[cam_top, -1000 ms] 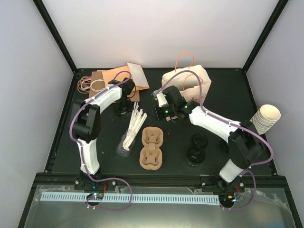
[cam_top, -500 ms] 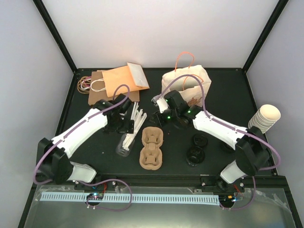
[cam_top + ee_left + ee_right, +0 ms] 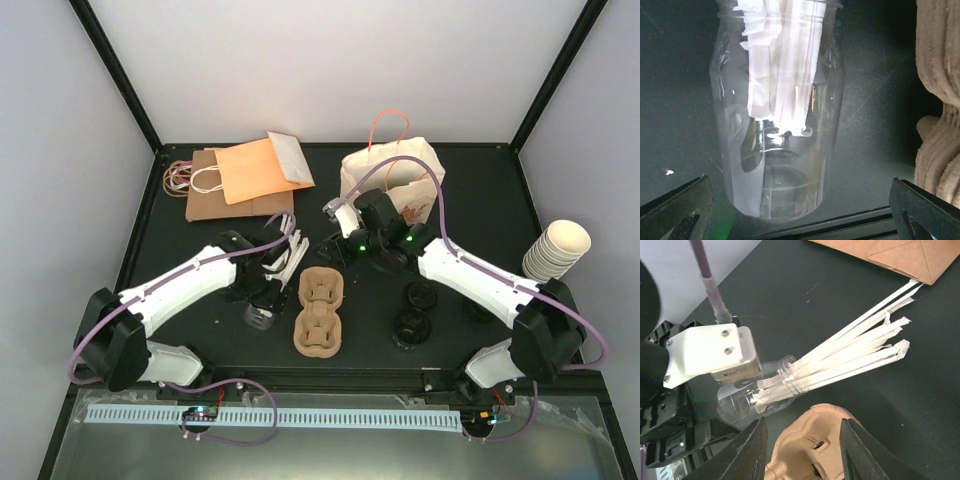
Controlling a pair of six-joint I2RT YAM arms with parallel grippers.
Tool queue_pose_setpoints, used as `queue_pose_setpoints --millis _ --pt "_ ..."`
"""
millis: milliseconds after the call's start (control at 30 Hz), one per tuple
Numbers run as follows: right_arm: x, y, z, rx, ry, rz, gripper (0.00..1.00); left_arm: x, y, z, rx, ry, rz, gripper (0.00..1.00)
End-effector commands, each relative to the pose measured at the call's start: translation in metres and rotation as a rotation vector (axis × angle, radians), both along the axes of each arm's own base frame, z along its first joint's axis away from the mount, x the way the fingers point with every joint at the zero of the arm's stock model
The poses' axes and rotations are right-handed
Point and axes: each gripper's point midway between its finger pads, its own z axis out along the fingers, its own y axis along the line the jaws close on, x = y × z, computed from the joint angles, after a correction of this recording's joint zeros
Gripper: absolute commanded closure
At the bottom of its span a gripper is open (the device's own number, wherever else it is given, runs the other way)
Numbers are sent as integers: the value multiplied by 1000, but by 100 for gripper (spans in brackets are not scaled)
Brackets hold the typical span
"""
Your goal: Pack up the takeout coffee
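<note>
Left wrist view: left gripper (image 3: 799, 181) spread wide either side of glossy clear jar (image 3: 780, 150) holding flat white paper straws (image 3: 782, 75). Fibrous moulded tray (image 3: 940, 100) just beside jar is cut off. The right gripper (image 3: 804, 429) is parted over the tray, grip unclear. Coffee cup not discernible.

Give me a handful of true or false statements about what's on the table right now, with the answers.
1. The clear jar holds paper-wrapped straws. True.
2. The left pincer is clamped shut on the jar. False: its fingers stand wide apart, one on each side of the jar, clear of it.
3. A stack of cups stands at the right edge of the table. True.
4. The cardboard cup carrier has a cup in it. False: its pockets are empty.
5. The black lids lie left of the carrier. False: they lie to its right.
</note>
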Motion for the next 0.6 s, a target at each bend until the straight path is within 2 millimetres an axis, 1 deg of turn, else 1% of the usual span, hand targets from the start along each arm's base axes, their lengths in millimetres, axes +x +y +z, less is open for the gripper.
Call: queue_pose_setpoints --millis 0,133,400,567 --pt "-4 -2 4 7 -20 24 57 5 -10 -8 -12 5 -71 1" --pt "-5 -2 5 7 -25 28 57 6 -13 -20 -6 35 -75 1" --pt "-6 -2 4 10 -19 33 57 9 -3 -41 81 63 -40 1" --pt "-6 -1 4 14 -19 34 57 12 -2 -47 102 63 -8 1"
